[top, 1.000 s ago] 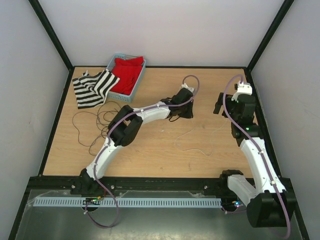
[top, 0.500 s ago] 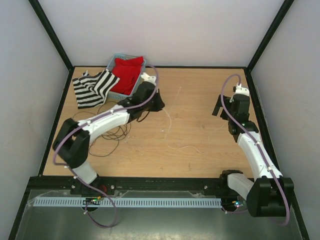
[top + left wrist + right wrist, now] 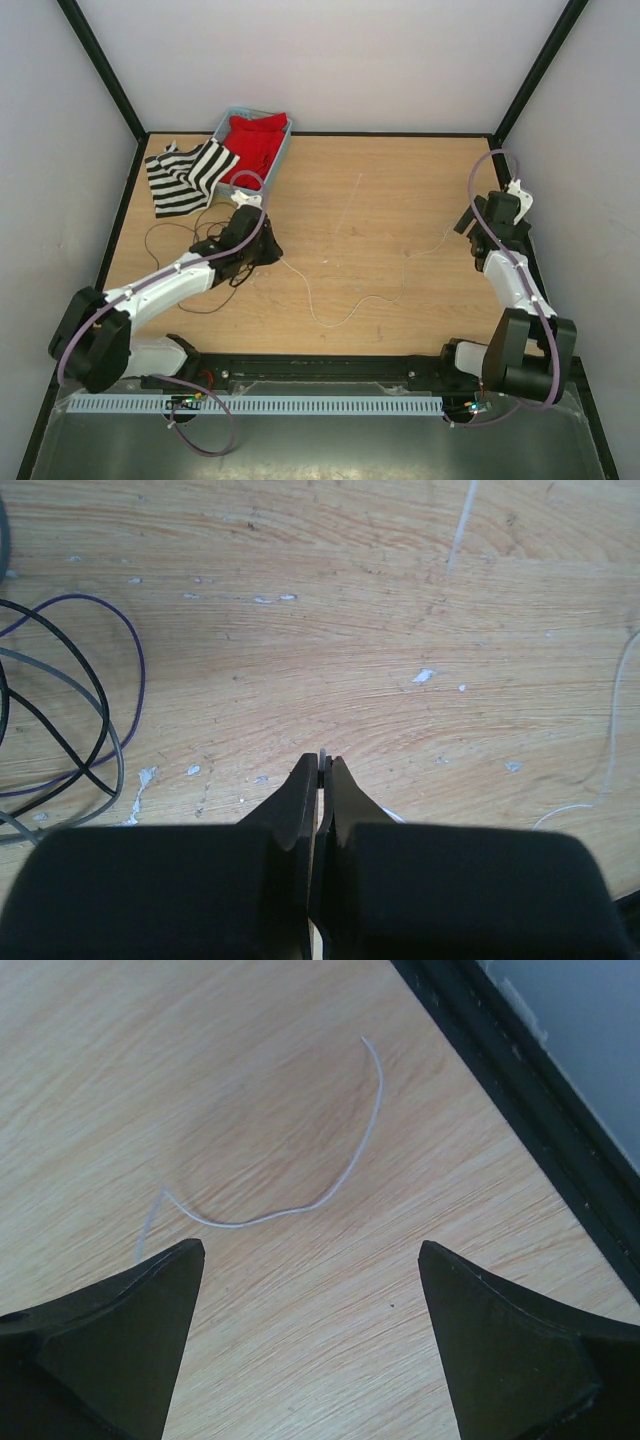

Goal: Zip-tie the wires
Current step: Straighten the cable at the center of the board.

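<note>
1. Wires (image 3: pixel 205 222): the black strands lie in loose loops on the left part of the table (image 3: pixel 400 190), between the striped cloth (image 3: pixel 185 180) and my left arm. In the left wrist view, black, grey and purple loops curl on the wood to the left of the fingers.
2. Pale strand (image 3: pixel 250 1223): it trails in a long curve across the middle of the table, from beside the left gripper towards the right gripper. Its far end lies curled on the wood ahead of the right fingers, near the table's black edge.
3. Left gripper (image 3: pixel 322 765): jaws closed tight, low over the wood beside the black loops. The pale strand starts right at the tips, but I cannot tell whether it is pinched.
4. Right gripper (image 3: pixel 310 1247): jaws spread wide and holding nothing, near the right edge.
5. Basket (image 3: pixel 228 120): at the far left corner, with a red cloth (image 3: pixel 255 145) in it. The striped cloth is touching its left side.
</note>
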You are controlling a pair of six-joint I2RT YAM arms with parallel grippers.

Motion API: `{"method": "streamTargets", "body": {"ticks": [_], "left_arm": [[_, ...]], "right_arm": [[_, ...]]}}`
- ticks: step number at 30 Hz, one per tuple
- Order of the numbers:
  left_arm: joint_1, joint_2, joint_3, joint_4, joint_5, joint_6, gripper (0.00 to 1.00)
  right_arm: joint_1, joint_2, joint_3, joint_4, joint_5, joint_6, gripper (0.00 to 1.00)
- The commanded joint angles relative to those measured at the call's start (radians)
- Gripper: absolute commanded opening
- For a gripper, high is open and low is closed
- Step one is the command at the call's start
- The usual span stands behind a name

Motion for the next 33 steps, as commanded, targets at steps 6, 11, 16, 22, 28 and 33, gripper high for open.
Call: {"method": "streamTargets", "body": {"ticks": [6, 11, 16, 22, 28, 33], "left_arm": [[-0.001, -0.108, -0.044, -0.070, -0.033, -0.025, 0.00], [0.000, -0.137, -0.042, -0.115, -0.054, -0.004, 0.00], [0.002, -0.179, -0.053, -0.162, -0.071, 0.005, 0.00], [0.004, -0.240, -0.090, -0.215, -0.084, -0.013, 0.00], [0.030, -0.296, -0.145, -0.249, -0.088, -0.030, 0.00], [0.077, -0.350, -0.190, -0.271, -0.065, -0.064, 0.00]], "right_arm": [[-0.052, 0.221, 0.047, 0.057, 0.028, 0.069, 1.00], [-0.100, 0.332, 0.099, 0.079, -0.021, 0.082, 1.00], [-0.105, 0.424, 0.160, 0.084, -0.041, 0.079, 0.98], [-0.105, 0.492, 0.188, 0.114, -0.055, 0.079, 0.91], [-0.105, 0.534, 0.212, 0.122, -0.010, 0.071, 0.56], [-0.105, 0.550, 0.267, 0.102, 0.002, 0.026, 0.19]]}}
